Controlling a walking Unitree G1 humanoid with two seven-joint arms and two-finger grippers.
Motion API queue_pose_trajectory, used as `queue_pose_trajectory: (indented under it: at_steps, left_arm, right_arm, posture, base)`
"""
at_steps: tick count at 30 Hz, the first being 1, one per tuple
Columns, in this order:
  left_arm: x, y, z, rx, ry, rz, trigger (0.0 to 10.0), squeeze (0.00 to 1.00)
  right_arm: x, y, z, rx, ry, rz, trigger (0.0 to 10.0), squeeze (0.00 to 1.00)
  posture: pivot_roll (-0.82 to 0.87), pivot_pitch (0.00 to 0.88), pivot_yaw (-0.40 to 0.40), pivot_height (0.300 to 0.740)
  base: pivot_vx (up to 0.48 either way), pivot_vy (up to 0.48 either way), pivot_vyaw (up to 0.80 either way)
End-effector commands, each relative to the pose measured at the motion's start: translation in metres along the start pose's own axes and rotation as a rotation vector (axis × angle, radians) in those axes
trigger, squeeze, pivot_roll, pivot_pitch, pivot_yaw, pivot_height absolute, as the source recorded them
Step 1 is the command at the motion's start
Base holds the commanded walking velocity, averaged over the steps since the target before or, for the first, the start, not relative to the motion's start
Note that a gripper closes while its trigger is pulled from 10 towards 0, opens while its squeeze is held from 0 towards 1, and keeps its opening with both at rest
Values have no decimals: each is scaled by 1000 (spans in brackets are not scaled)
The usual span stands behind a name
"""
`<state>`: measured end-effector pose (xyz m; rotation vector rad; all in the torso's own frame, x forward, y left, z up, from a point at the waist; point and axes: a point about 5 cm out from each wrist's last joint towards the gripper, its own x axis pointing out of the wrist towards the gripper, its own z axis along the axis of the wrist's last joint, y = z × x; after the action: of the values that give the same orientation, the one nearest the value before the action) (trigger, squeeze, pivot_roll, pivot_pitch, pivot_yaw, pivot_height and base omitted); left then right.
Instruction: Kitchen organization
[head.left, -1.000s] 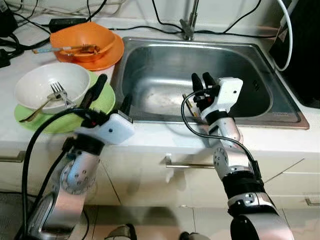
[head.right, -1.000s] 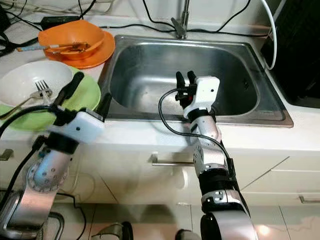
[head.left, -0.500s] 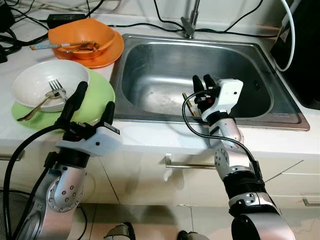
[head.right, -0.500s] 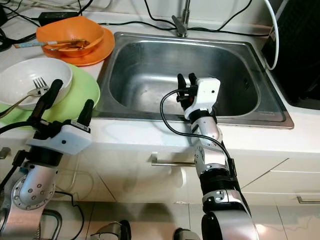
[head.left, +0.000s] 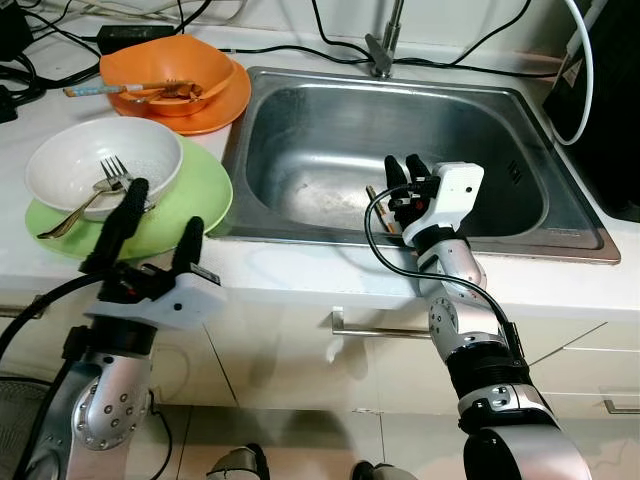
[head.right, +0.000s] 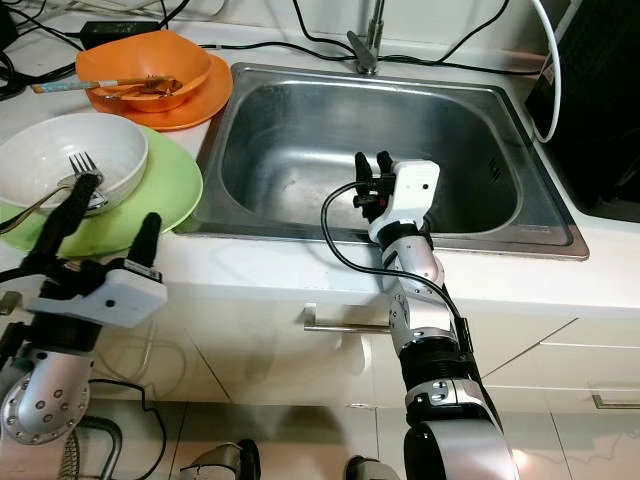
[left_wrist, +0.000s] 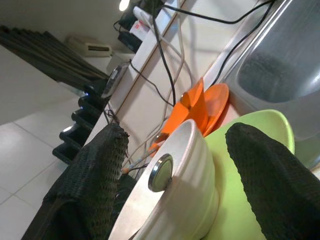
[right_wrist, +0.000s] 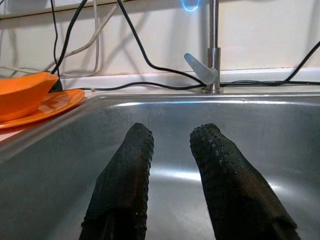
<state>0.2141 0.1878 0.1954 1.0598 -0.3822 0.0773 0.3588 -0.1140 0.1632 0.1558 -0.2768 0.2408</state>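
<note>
Fingers of my left gripper (head.left: 155, 222) spread wide, holding nothing, hovering at table (head.left: 300, 275) edge just before white bowl (head.left: 75, 170). Bowl sits on green plate (head.left: 200, 195), fork (head.left: 118, 178) inside. I see orange bowl (head.left: 175, 75) on orange plate (head.left: 225, 108) behind. Right gripper (head.left: 405, 172) fingers slightly parted, empty, reaching over sink (head.left: 330, 140) front rim.

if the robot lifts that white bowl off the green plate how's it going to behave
The white bowl looks glossy and ceramic, so probably slippery, fairly heavy and breakable. The fork lying loose inside would likely slide or rattle. The open left gripper points toward it.
</note>
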Motion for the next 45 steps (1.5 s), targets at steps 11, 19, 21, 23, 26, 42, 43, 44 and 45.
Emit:
queue_pose_trajectory:
  at_steps: [11, 19, 21, 23, 26, 42, 43, 44, 45]
  left_arm:
    - [5, 5, -7, 10, 68, 36, 10000, 0]
    - [10, 5, -10, 5, 101, 42, 10000, 0]
    - [12, 4, -10, 5, 105, 36, 7176, 0]
    - [13, 3, -11, 4, 110, 30, 3608, 0]
    - [13, 0, -12, 1, 119, 12, 1804, 0]
    - [18, -2, -12, -20, 125, 4, 0, 0]
    - [18, -2, -11, -20, 125, 2, 0, 0]
    - [18, -3, -12, -22, 125, 1, 0, 0]
    - [18, -3, -12, -23, 125, 0, 0, 0]
  right_arm:
    - [0, -4, 0, 2, 5, -12, 10000, 0]
    - [0, -5, 0, 2, 7, -19, 10000, 0]
    - [0, -6, 0, 3, 7, -22, 10000, 0]
    - [0, -7, 0, 4, 7, -24, 10000, 0]
    - [0, -7, 0, 4, 7, -27, 10000, 0]
    - [-1, -8, 0, 9, 8, -34, 10000, 0]
    - [-1, -8, 0, 9, 9, -33, 10000, 0]
    - [-1, -7, -1, 10, 9, -32, 10000, 0]
    - [-1, -7, -1, 10, 9, -32, 10000, 0]
  posture:
    - [58, 129, -60, 740]
    - [56, 127, -59, 740]
    - [55, 127, -59, 740]
    - [55, 127, -59, 740]
    - [55, 127, -59, 740]
    - [50, 124, -57, 740]
    - [50, 124, -57, 740]
    - [50, 123, -56, 740]
    - [50, 123, -56, 740]
  base:
    - [0, 0, 0]
    - [0, 0, 0]
    - [0, 0, 0]
    - [0, 0, 0]
    - [0, 0, 0]
    - [0, 0, 0]
    - [0, 0, 0]
    - [0, 0, 0]
    - [0, 0, 0]
